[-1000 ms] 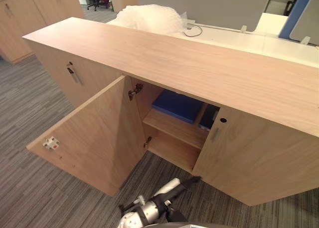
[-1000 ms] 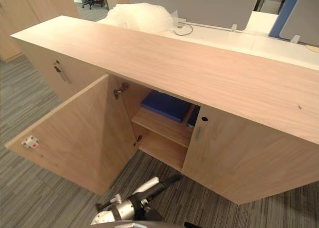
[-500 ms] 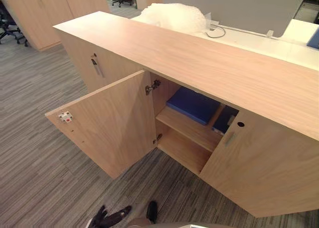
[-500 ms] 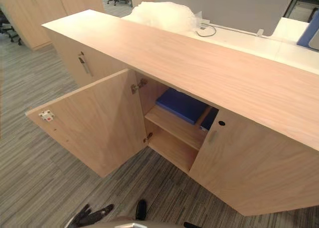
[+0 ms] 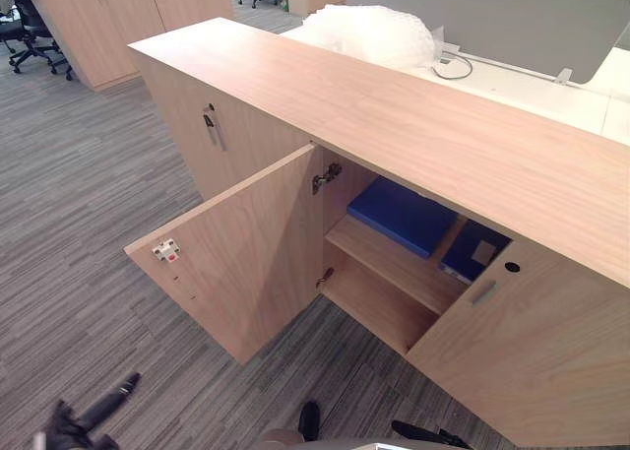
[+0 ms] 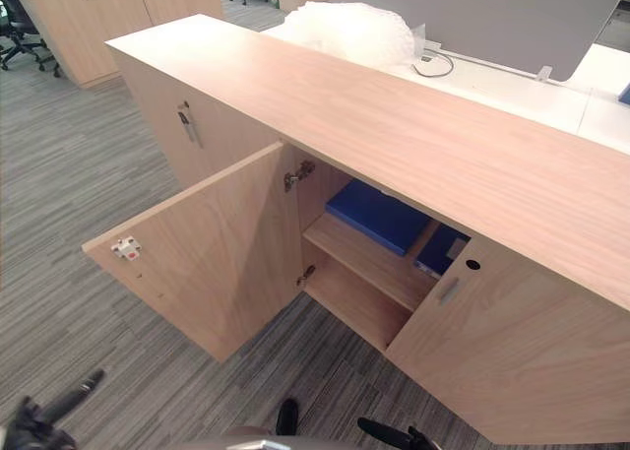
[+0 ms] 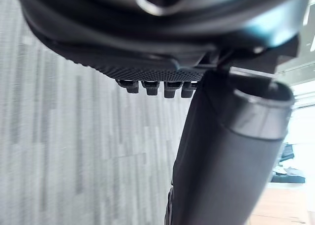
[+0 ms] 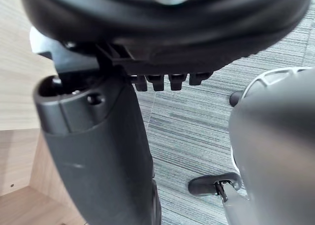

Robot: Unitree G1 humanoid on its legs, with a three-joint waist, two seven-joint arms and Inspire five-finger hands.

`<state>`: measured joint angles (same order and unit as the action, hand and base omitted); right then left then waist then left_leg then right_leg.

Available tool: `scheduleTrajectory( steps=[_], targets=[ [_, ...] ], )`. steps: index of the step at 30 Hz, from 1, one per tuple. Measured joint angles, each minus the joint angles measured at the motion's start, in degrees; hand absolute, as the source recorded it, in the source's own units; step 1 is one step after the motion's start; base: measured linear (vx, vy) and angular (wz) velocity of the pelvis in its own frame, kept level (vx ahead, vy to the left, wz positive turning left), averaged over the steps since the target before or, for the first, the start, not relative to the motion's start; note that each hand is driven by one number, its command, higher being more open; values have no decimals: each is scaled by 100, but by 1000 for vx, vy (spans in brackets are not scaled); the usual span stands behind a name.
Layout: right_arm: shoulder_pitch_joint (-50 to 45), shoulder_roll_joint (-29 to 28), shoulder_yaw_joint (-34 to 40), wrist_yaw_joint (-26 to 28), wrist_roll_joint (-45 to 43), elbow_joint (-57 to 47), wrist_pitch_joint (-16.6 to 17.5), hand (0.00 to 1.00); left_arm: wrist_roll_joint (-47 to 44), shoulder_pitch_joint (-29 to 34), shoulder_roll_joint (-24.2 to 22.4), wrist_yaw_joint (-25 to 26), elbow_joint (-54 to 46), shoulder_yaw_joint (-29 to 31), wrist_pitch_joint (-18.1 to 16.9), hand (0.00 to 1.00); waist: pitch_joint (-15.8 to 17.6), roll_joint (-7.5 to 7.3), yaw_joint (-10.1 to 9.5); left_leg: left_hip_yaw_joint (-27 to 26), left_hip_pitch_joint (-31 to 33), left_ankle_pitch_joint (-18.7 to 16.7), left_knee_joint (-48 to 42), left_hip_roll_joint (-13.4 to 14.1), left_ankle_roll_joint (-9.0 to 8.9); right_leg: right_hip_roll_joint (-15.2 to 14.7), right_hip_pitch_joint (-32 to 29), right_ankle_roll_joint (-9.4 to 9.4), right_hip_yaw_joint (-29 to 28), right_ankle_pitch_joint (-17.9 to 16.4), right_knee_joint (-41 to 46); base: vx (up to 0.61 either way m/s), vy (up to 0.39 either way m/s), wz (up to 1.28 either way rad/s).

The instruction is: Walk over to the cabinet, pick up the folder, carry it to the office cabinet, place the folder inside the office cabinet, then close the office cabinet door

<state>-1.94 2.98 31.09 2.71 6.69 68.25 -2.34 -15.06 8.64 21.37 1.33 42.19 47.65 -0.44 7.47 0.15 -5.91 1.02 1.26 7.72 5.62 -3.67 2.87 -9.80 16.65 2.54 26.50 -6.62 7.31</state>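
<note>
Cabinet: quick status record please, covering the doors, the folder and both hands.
cabinet: low, light wood, long top
left door: swung wide open
right door: looks closed
folder: blue, lying flat on the upper shelf inside
beside folder: darker blue item to its right
left hand: low over the carpet, open, holding nothing
right hand: low over the carpet, open, holding nothing
task stage: folder is inside, door not yet closed
</note>
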Motion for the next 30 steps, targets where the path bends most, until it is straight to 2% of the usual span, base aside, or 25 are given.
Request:
scheduleTrajectory(
  steps=[2,7,11,16,19,21,23,26,30],
  targets=[
    [-3,44,-106,30,-7,-2,-3,100,4,-191,466,109,1,60,-3,100,-2,5,-6,-60,-13,-32,0,-5,24,-28,-23,-16,-32,13,33,21,38,-15],
    [-60,129,-417,77,-16,-10,-4,100,224,-662,1081,234,58,-16,-16,100,-7,8,-20,-153,-94,-72,0,1,51,-76,-56,-16,-173,14,160,28,18,-9],
    [-144,153,-694,91,-34,-118,15,100,486,-977,1569,249,318,-551,-15,100,-17,-7,-32,-247,-208,-118,0,23,44,-96,-49,-15,-303,14,215,25,3,-14],
    [-269,190,-882,116,-233,-119,38,100,1165,-1362,2185,17,348,-1614,-29,100,-63,-44,-29,-368,-354,-189,0,69,15,-112,-50,-11,-492,11,343,9,3,-15],
    [-366,215,-957,173,-229,-118,55,100,2040,-1710,2484,-171,554,-2244,-34,100,-81,-47,-17,-434,-412,-204,-1,87,-16,-119,-45,1,-540,3,344,-7,-5,-16],
    [-409,222,-993,201,-224,-115,56,100,3014,-1795,2626,-204,579,-2682,-34,100,-127,-62,-17,-501,-442,-222,-1,100,-38,-129,-54,24,-577,-12,343,-6,-8,-19],
    [-462,219,-1037,207,-208,-105,57,100,4223,-1924,2644,-236,630,-3107,-103,100,-169,-85,7,-532,-471,-229,-2,102,-52,-139,-53,69,-618,-41,339,-3,-22,-13],
    [-462,222,-1120,202,-201,-105,79,100,5446,-1965,2648,-242,792,-3588,-230,100,-189,-110,16,-616,-513,-213,-2,127,-49,-134,-36,111,-645,-70,302,-8,-36,-16],
    [-468,227,-1205,198,-201,-104,124,100,5868,-1978,2663,-260,1081,-3809,-293,100,-202,-128,10,-638,-555,-210,-2,151,-57,-106,23,117,-643,-81,236,-15,-37,-5]
  ],
)
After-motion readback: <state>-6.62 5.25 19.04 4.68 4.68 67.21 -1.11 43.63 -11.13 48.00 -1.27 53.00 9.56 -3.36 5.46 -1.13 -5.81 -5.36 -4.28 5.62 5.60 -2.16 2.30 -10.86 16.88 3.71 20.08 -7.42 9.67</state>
